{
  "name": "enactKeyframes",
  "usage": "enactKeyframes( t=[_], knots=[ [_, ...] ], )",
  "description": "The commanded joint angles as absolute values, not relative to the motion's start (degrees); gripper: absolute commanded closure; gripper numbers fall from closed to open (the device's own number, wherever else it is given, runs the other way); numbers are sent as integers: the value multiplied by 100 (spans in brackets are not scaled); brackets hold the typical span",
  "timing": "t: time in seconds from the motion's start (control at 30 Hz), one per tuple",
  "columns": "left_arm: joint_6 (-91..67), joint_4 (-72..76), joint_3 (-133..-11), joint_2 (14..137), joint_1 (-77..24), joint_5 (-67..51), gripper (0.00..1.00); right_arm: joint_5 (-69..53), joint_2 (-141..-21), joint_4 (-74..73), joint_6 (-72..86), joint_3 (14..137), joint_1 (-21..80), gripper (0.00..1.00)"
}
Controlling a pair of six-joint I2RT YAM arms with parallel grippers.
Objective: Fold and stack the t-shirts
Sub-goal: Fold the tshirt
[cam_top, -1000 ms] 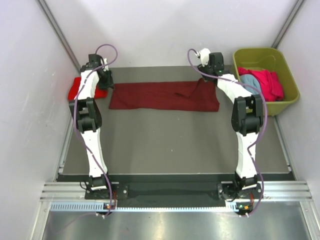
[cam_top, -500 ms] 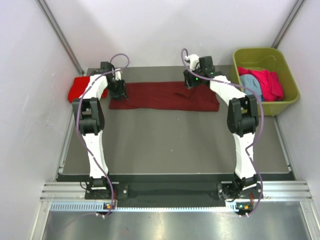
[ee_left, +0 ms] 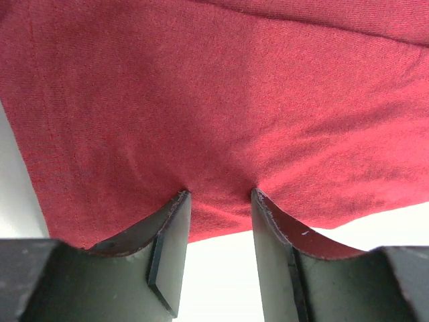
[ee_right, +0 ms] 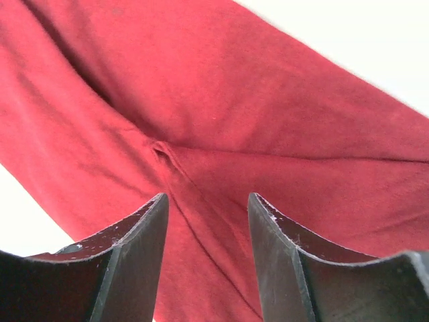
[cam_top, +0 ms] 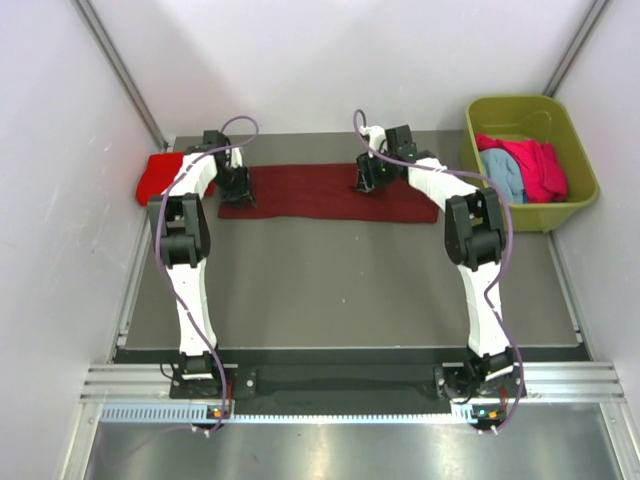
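Observation:
A dark maroon t-shirt (cam_top: 310, 195) lies folded into a long strip across the back of the table. My left gripper (cam_top: 240, 192) is down at its left end. In the left wrist view its open jaws (ee_left: 220, 194) touch the cloth (ee_left: 221, 100) at its near edge. My right gripper (cam_top: 366, 182) is down on the shirt right of its middle. In the right wrist view its jaws (ee_right: 208, 198) stand open over the cloth (ee_right: 268, 121) by a seam crease. A folded bright red t-shirt (cam_top: 158, 178) lies at the far left.
An olive-green tub (cam_top: 520, 102) stands at the back right, holding a pink shirt (cam_top: 538, 165) and a light blue shirt (cam_top: 503, 170). The grey table mat (cam_top: 340, 280) stretches in front of the maroon shirt. White walls close in on three sides.
Both grippers have moved inward and down onto the maroon shirt: the left from beside the red shirt to the maroon's left end, the right from near its right end toward its middle.

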State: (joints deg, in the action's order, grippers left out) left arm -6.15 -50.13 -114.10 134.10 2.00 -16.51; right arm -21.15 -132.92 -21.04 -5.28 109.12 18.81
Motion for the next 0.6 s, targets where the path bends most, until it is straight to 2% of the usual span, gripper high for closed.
enactKeyframes(
  t=[0.0,0.57],
  knots=[
    [-677,-5010,-11320,13377,220,-1485,53,-2285,-13324,-1986,-396,10881,2039,49],
    [-747,-5010,-11408,13430,220,-1538,54,-2241,-13368,-2030,-404,10714,2250,49]
  ],
)
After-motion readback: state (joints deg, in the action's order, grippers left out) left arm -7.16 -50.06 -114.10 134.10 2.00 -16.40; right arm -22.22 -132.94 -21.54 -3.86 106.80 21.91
